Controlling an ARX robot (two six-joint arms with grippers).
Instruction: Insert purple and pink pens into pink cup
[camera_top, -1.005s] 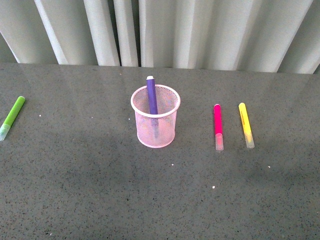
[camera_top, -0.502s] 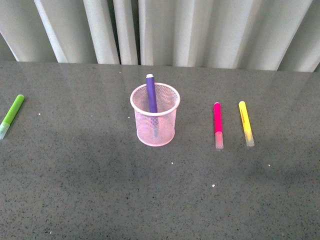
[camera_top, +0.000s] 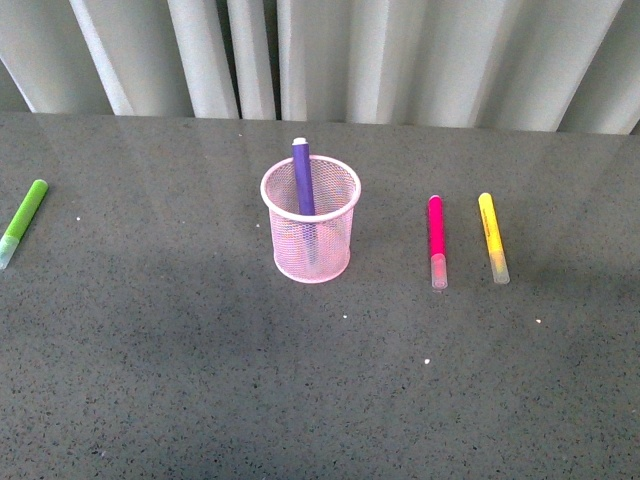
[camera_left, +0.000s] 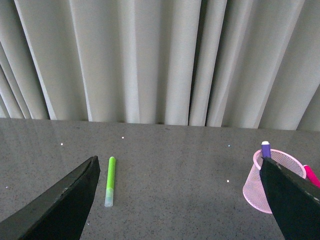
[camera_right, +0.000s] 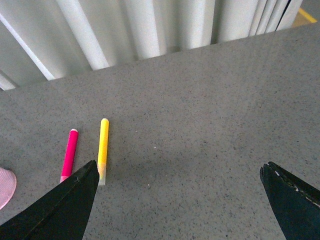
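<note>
Purple pen (camera_top: 302, 180) stands in the pink cup (camera_top: 330, 250), near the middle of the grey table (camera_top: 200, 380). Pink pen (camera_top: 436, 225) lies flat on the table on the robot's right of the cup, apart from it.

From the front view we see all four markers but neither arm. The green marker (camera_top: 22, 218) lies far out on the left and the yellow marker (camera_top: 491, 240) just beside the pink pen, on its right. The left wrist view takes in the green marker, the cup with the purple tip above its rim, and only a sliver of the pink pen past one finger. The right wrist view gives us the pink and yellow markers side by side and just an edge of the cup.

The left gripper (camera_left: 178, 165) looks out across the table toward the curtain (camera_top: 400, 60), its two dark fingers spread wide with nothing between them. The right gripper (camera_right: 179, 167) tilts down more steeply at the tabletop, its fingers likewise wide apart and holding nothing.

We find the purple pen nearly upright, leaning slightly toward the cup's far rim, its white-tipped end up and its lower part dim through the mesh. The pink pen's long axis runs away from the robot, its clear cap at the near end, close to parallel with the yellow marker.
</note>
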